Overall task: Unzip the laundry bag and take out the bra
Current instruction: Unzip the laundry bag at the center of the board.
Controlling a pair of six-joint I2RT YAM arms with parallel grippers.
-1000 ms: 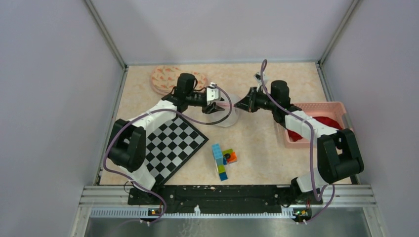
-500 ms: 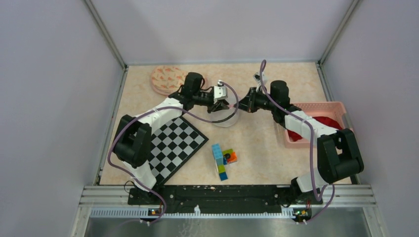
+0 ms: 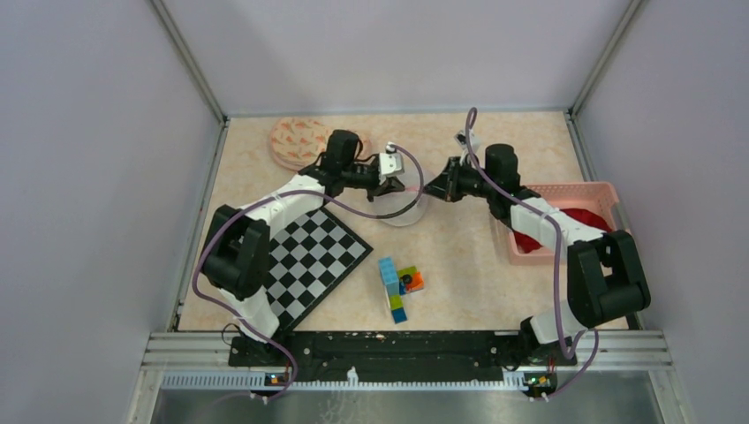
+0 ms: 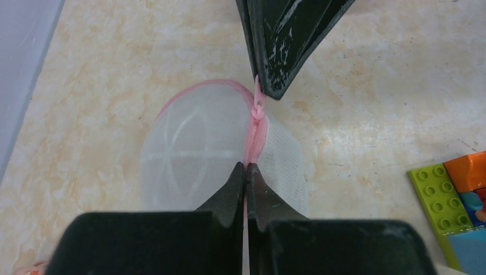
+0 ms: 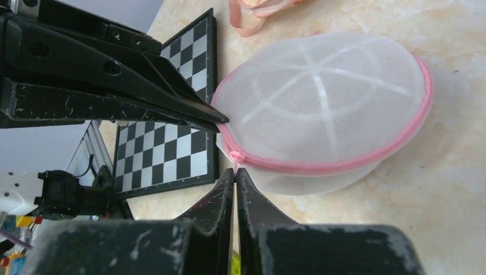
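chessboard, toy bricks, pink basket

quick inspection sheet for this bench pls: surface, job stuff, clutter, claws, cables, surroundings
surface: beige marbled table, no spills seen
job's things: white mesh laundry bag, pink zip looks closed; bra not made out
clutter: checkerboard, toy bricks, pink basket with red cloth, round patterned cloth item
grippers: left claw shut on the bag's zip seam; right claw shut on the zip pull
cables: purple cables along both arms, the left one looping over the bag
surroundings: grey walls, metal frame
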